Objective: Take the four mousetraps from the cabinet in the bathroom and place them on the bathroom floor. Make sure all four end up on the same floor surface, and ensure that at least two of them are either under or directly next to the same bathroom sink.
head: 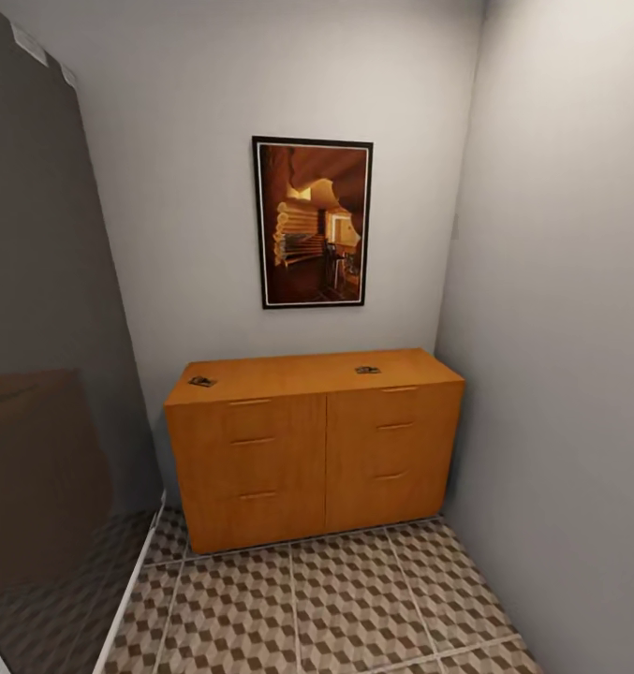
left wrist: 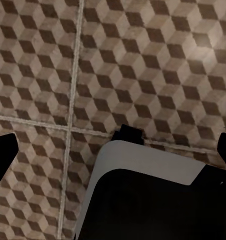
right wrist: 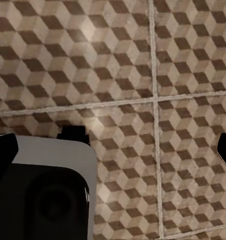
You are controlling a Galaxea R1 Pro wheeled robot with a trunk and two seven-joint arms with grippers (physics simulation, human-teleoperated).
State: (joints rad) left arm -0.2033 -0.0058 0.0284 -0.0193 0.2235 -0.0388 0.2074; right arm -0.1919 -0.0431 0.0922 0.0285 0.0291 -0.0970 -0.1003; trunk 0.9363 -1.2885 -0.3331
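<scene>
Two mousetraps (head: 202,381) (head: 368,370) lie on the cabinet (head: 312,445), well apart from both grippers (left wrist: 113,150) (right wrist: 113,150), which hang spread over the bathroom floor (left wrist: 143,65).

In the left wrist view, the robot's base (left wrist: 143,195) is a light grey rounded shell over a black body, with black fingertips (left wrist: 2,155) at the edges. The right wrist view shows the same grey-and-black shell (right wrist: 42,195).

Orange-brown cabinet (head: 312,449), brown-beige-cream cube-patterned bathroom floor (head: 354,608), grey walls (head: 551,281).
</scene>
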